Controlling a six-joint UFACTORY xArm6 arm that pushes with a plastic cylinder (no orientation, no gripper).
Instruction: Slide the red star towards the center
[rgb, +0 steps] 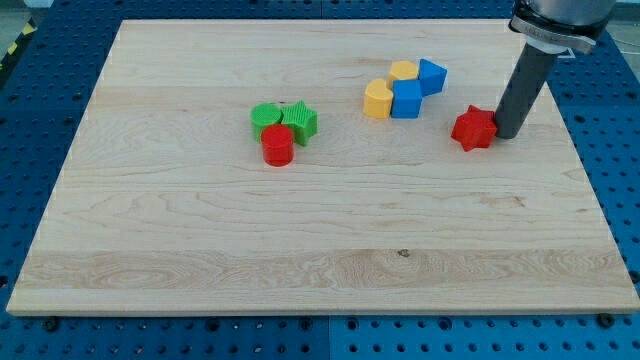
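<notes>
The wooden board (320, 250) filled most of the camera view, lying on a blue perforated table (40, 60) that showed around its edges. The dark rod (522, 90) came down from the view's top right, and my tip (505, 136) rested on the board just at the right side of the red star (474, 128), touching it or very nearly so. There was no claw on this arm, so nothing could be said of it being open or closed; the rod simply ended in the tip. The red star sat in the right part of the board, well right of the middle and in the upper half. To its upper left lay a tight cluster: two blue blocks (407, 98) (432, 75) and two yellow blocks (377, 100) (403, 70), packed against each other. Further left, near the board's middle, a red cylinder (278, 146) touched a green round block (265, 117) and a green star (301, 120) just above it.
</notes>
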